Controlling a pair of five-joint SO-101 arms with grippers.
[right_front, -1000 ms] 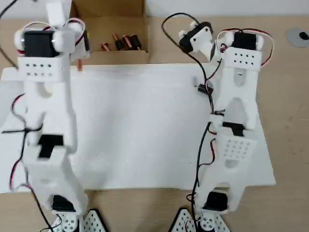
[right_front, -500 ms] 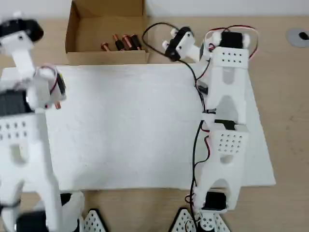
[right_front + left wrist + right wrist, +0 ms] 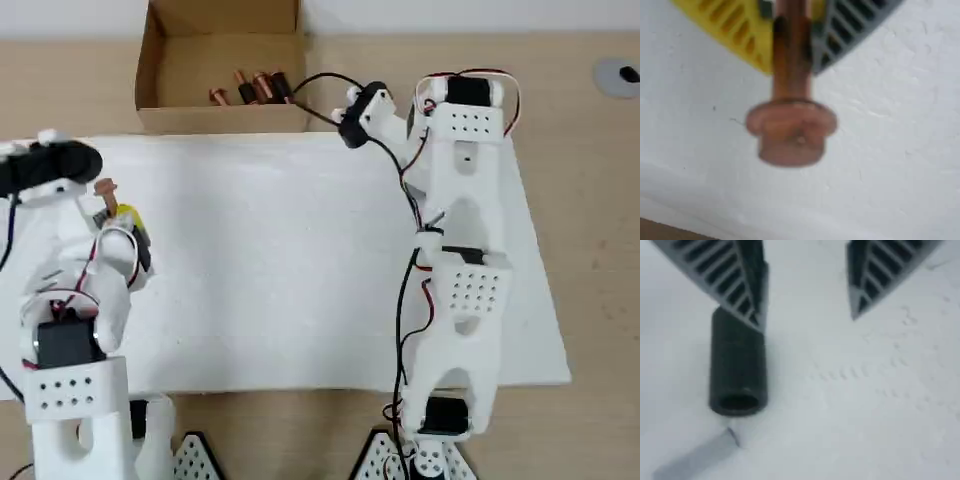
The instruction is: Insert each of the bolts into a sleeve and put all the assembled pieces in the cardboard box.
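One bolt (image 3: 790, 132) pinched by left gripper (image 3: 792, 60) (near left edge of mat (image 3: 300, 250)); one sleeve (image 3: 737, 370) beside spread right gripper (image 3: 806, 320); four pieces (image 3: 250, 87) in cardboard box (image 3: 170, 120).

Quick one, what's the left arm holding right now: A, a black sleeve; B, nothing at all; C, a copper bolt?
C: the left gripper is shut on the bolt, whose head sticks out past it.

copper-brown bolt (image 3: 790, 131), left gripper (image 3: 790, 55) half yellow, half grey, ribbed, matte black sleeve (image 3: 737, 367), right gripper (image 3: 807, 310) ribbed dark grey, white mat (image 3: 280, 260), brown cardboard box (image 3: 220, 120), pale tan table (image 3: 590, 250), white arms (image 3: 465, 200), red-and-black wires (image 3: 407, 330)
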